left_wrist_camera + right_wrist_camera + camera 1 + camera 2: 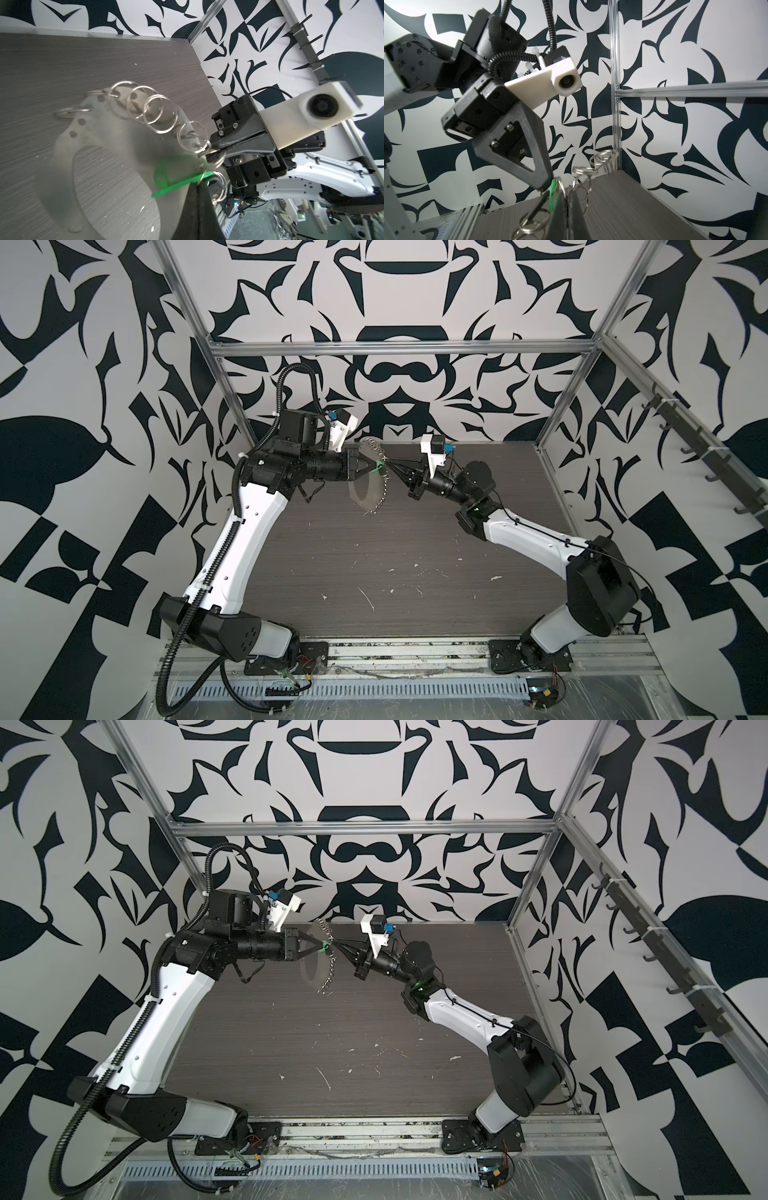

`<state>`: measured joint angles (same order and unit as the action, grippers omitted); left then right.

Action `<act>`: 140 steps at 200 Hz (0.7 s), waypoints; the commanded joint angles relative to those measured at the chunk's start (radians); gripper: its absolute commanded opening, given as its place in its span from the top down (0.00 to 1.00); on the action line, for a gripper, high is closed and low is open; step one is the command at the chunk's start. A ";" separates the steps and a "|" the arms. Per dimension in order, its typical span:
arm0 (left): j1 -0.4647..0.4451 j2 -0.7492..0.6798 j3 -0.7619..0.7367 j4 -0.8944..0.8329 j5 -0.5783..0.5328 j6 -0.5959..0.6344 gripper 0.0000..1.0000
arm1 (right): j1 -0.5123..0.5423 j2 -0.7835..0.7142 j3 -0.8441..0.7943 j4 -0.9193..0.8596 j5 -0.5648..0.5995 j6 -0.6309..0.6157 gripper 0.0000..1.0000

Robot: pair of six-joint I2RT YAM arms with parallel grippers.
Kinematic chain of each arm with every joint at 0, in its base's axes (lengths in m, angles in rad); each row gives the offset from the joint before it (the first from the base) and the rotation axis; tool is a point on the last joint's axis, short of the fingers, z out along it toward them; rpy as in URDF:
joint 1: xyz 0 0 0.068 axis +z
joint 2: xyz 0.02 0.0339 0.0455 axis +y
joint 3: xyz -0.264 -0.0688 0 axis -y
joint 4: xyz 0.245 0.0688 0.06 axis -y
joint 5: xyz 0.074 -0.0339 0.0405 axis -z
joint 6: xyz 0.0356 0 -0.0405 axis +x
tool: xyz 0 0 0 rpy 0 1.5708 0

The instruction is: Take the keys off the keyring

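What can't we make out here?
- Key beside the green tag: left wrist view, mostly hidden behind split rings and left end effector; too small in both top views.
- Keyring: left wrist view, blurred, cut off by the frame edge.
- Which ring the right end effector pinches: rings overlap at its tips.

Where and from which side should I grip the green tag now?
Pinch the green tag across its flat faces, probably from the left arm's side: its thin edge points that way, while split rings and the shut right hand crowd the far side.
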<state>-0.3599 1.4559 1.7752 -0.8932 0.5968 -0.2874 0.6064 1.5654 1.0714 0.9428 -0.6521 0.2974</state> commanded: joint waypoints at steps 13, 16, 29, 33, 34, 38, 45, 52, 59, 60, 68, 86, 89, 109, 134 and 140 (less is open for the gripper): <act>-0.009 0.125 0.257 -0.345 -0.174 0.203 1.00 | 0.000 -0.095 0.067 0.034 -0.012 -0.100 1.00; -0.010 0.132 0.273 -0.354 -0.188 0.216 1.00 | 0.000 -0.099 0.067 0.021 -0.013 -0.113 1.00; -0.014 0.141 0.308 -0.370 -0.254 0.252 1.00 | 0.000 -0.110 0.062 -0.023 -0.018 -0.157 1.00; -0.020 0.143 0.314 -0.375 -0.276 0.265 1.00 | 0.000 -0.116 0.066 -0.045 -0.020 -0.174 1.00; -0.021 0.144 0.317 -0.375 -0.282 0.270 1.00 | 0.001 -0.116 0.066 -0.050 -0.021 -0.177 1.00; -0.024 0.144 0.324 -0.379 -0.302 0.285 1.00 | 0.001 -0.119 0.069 -0.072 -0.025 -0.189 1.00; -0.033 0.142 0.333 -0.382 -0.334 0.310 1.00 | 0.000 -0.126 0.076 -0.110 -0.030 -0.219 1.00; -0.041 0.137 0.338 -0.378 -0.354 0.326 1.00 | 0.002 -0.133 0.081 -0.159 -0.025 -0.253 1.00; -0.051 0.130 0.340 -0.368 -0.372 0.336 1.00 | 0.007 -0.137 0.092 -0.216 -0.016 -0.301 1.00; -0.054 0.129 0.340 -0.366 -0.374 0.337 1.00 | 0.007 -0.138 0.093 -0.229 -0.014 -0.309 1.00; -0.069 0.119 0.341 -0.347 -0.376 0.340 1.00 | 0.017 -0.146 0.107 -0.308 0.010 -0.370 1.00; -0.086 0.092 0.331 -0.298 -0.332 0.312 1.00 | 0.039 -0.148 0.120 -0.380 0.040 -0.459 1.00; -0.086 0.089 0.332 -0.291 -0.318 0.303 1.00 | 0.047 -0.147 0.127 -0.401 0.053 -0.487 1.00; -0.087 0.078 0.359 -0.270 -0.273 0.268 1.00 | 0.082 -0.144 0.140 -0.461 0.106 -0.562 1.00; -0.087 0.085 0.393 -0.314 -0.311 0.280 1.00 | 0.075 -0.137 0.125 -0.404 0.093 -0.526 1.00; -0.088 0.088 0.400 -0.322 -0.320 0.279 1.00 | 0.076 -0.136 0.130 -0.420 0.093 -0.542 1.00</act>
<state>-0.4477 1.5646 2.1288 -1.1782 0.3080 -0.0067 0.6777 1.4559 1.1622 0.5190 -0.5720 -0.1810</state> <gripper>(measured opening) 0.042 0.044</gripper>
